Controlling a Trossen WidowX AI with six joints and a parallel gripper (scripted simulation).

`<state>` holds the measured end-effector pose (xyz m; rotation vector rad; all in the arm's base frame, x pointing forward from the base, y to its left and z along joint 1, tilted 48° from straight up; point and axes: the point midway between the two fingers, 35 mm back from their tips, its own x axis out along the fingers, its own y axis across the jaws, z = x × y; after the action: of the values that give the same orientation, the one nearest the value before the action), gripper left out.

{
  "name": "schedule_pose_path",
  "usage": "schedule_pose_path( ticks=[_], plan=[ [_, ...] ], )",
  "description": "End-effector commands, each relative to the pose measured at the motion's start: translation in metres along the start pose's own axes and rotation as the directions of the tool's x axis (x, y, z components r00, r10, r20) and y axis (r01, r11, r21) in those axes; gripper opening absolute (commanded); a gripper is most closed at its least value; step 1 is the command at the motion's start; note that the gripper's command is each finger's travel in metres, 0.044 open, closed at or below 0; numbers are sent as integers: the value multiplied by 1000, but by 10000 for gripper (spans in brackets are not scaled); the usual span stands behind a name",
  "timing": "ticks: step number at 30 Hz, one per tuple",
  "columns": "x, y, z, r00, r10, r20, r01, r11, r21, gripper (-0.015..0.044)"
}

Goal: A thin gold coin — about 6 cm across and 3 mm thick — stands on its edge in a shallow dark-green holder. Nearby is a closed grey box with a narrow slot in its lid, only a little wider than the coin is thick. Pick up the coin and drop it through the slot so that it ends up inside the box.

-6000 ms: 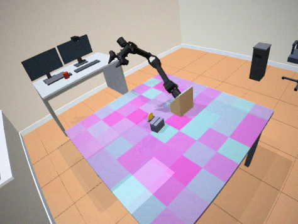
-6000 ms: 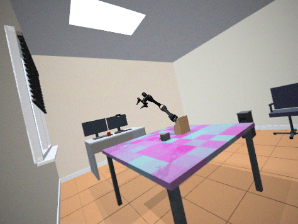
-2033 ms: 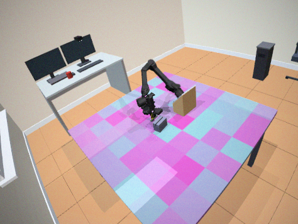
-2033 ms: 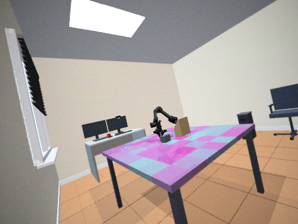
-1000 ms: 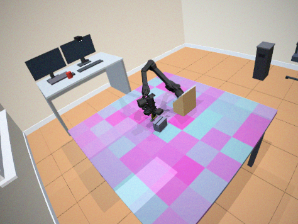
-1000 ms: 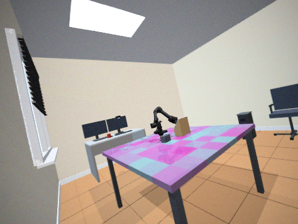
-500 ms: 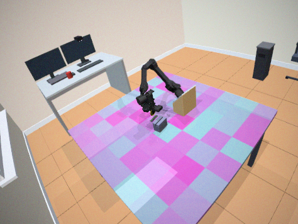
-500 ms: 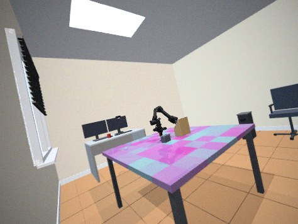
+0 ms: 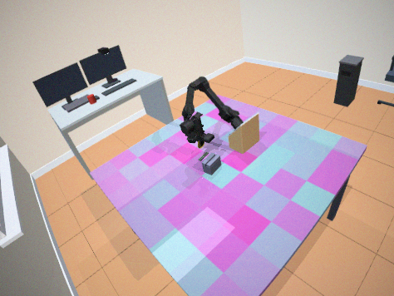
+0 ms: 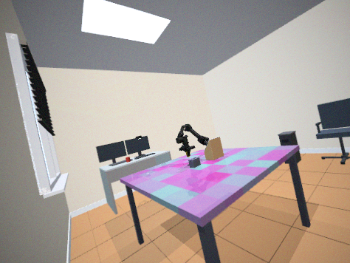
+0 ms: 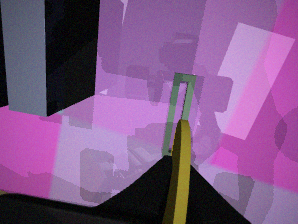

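Observation:
My gripper (image 9: pixel 200 143) (image 10: pixel 187 151) (image 11: pixel 173 164) is shut on the gold coin (image 9: pixel 199 146) (image 10: pixel 188 154) (image 11: pixel 182 175). The coin is on edge between the fingers, clear of the holder, and its edge shows in the wrist view in front of the fingers. The shallow green holder (image 9: pixel 203 156) (image 11: pixel 184 77) lies on the table below, and its slot shows empty. The closed grey box (image 9: pixel 211 165) (image 10: pixel 194 162) (image 11: pixel 26 60) stands beside the holder; its slotted lid shows in the top view, while the wrist view shows only part of the box at the upper left.
A tan upright block (image 9: pixel 245 135) (image 10: pixel 215 149) stands on the patchwork table (image 9: pixel 258 199) (image 10: pixel 207 192), to the right of the gripper in the top and exterior views and behind the box. A desk (image 9: pixel 145 81) with monitors stands beyond the table.

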<state>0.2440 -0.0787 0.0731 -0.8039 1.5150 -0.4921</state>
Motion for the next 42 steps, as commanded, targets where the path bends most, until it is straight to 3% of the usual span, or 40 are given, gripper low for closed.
schedule_pose_path(
  ticks=[1, 14, 42],
  plan=[
    [-11, -2, -1, 1000, -6, 2, 6, 1000, 7, 0],
    [-17, -11, 7, 1000, -8, 2, 8, 1000, 23, 0],
    [-18, 51, 43, 1000, 5, 7, -5, 1000, 22, 0]
  ],
)
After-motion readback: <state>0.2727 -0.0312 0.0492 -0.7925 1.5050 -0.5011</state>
